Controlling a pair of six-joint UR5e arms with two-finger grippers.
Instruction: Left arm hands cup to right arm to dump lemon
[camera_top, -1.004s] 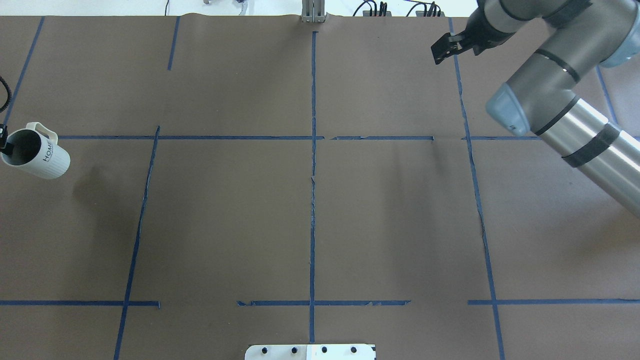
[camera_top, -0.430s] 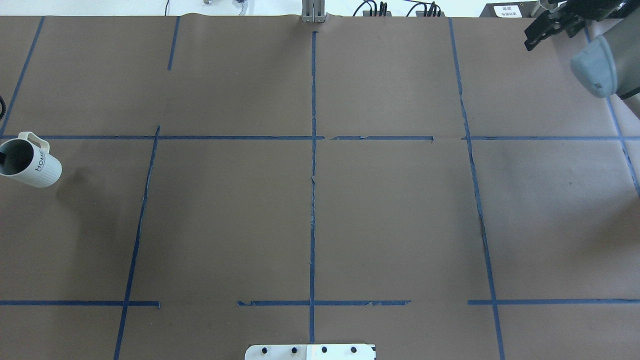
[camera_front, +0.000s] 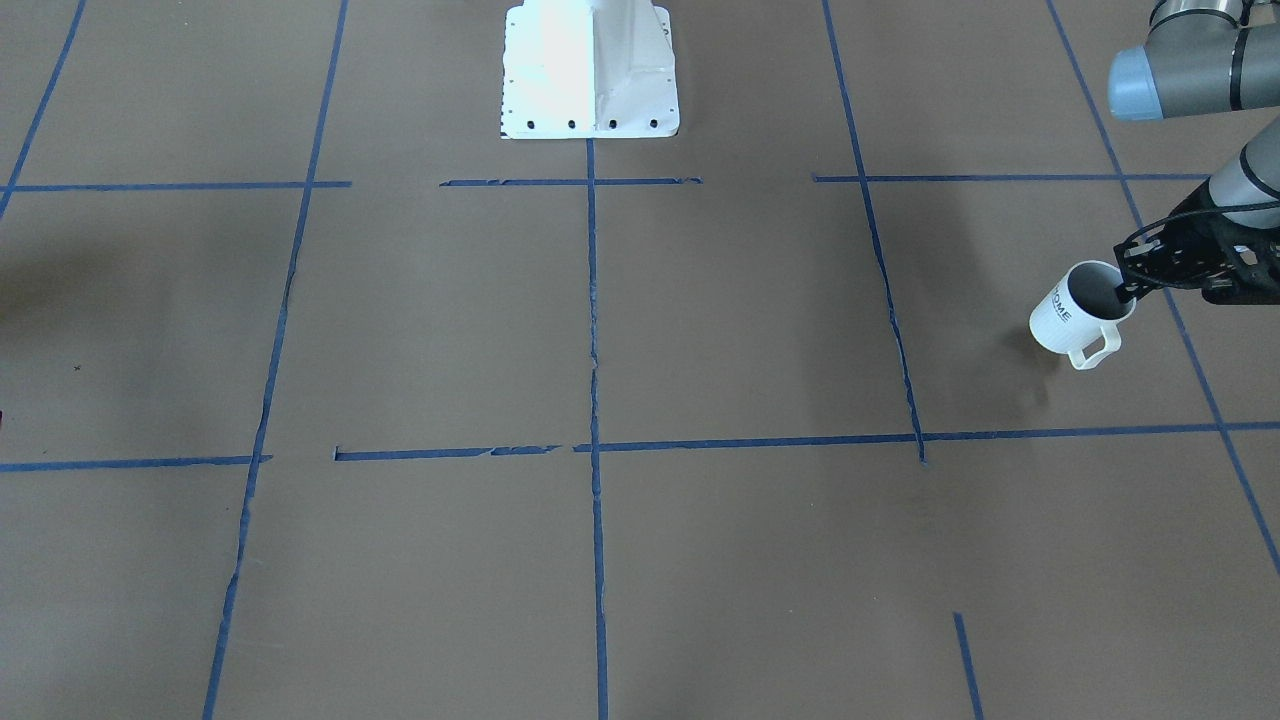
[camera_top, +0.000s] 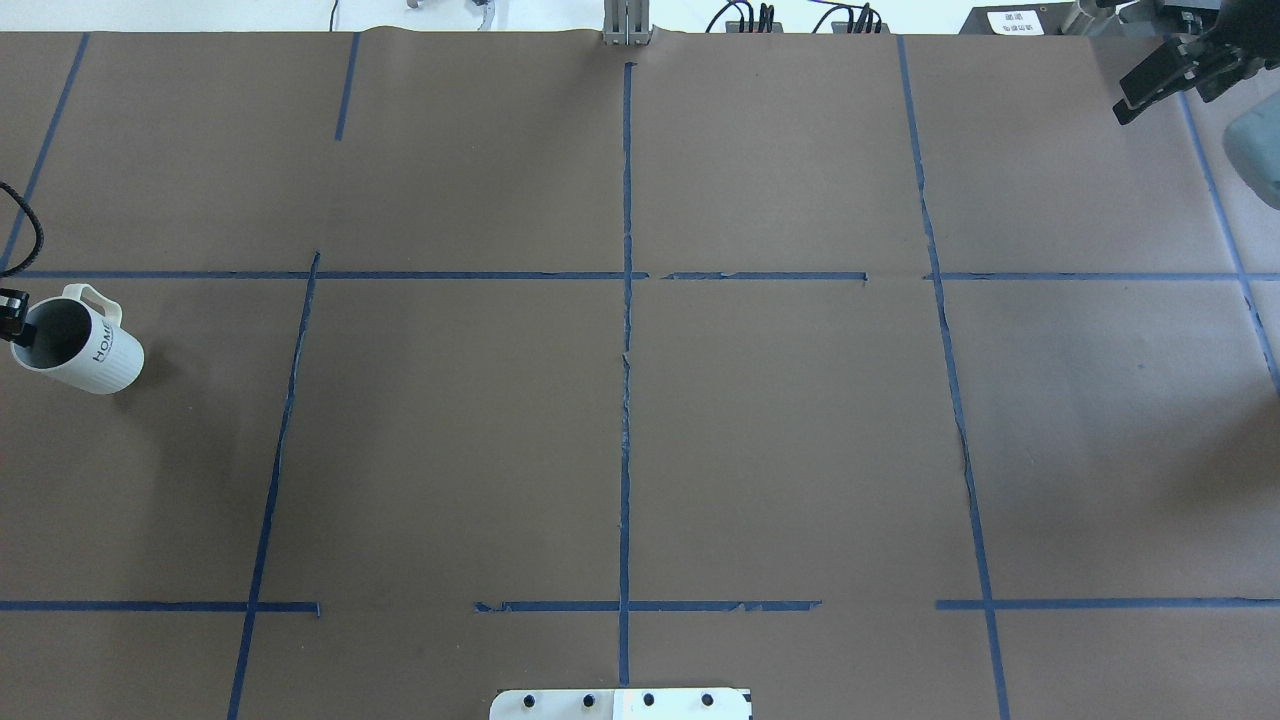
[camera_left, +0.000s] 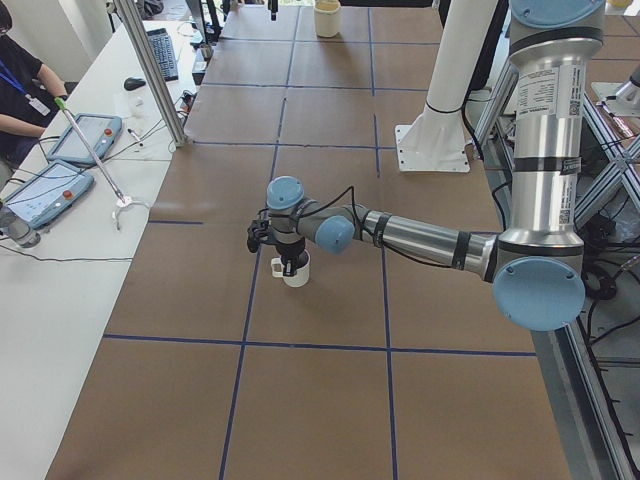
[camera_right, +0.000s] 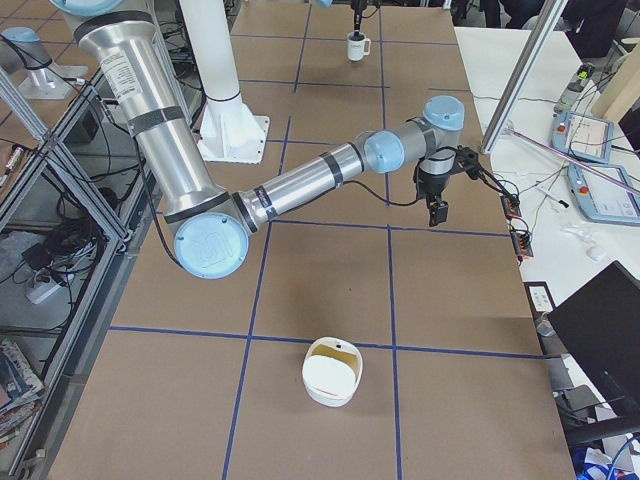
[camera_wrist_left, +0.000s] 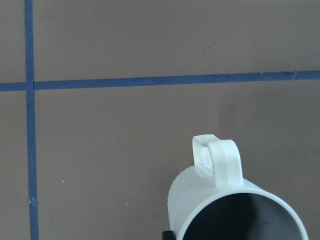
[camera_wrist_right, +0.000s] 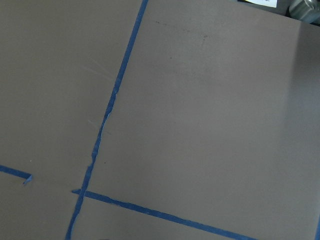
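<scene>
The white ribbed "HOME" cup (camera_top: 85, 345) is at the table's far left, upright. It also shows in the front view (camera_front: 1072, 318), the left side view (camera_left: 295, 271) and the left wrist view (camera_wrist_left: 235, 210). My left gripper (camera_top: 8, 312) is shut on its rim, one finger inside (camera_front: 1128, 288). The cup sits low, its shadow close beside it; I cannot tell if it touches the table. What shows of its grey inside holds no lemon, and the lemon is out of view. My right gripper (camera_top: 1180, 75) hangs open and empty over the far right back corner (camera_right: 436, 208).
A white bowl (camera_right: 332, 372) stands near the table's right end, seen far off in the left side view (camera_left: 327, 18). The robot's white pedestal (camera_front: 590, 70) is at the table's near middle edge. A side table with tablets (camera_left: 60, 170) and an operator flank the far side.
The cup has come down toward the table, its shadow closing in beside it. The right arm has swung away to the far right back corner.
</scene>
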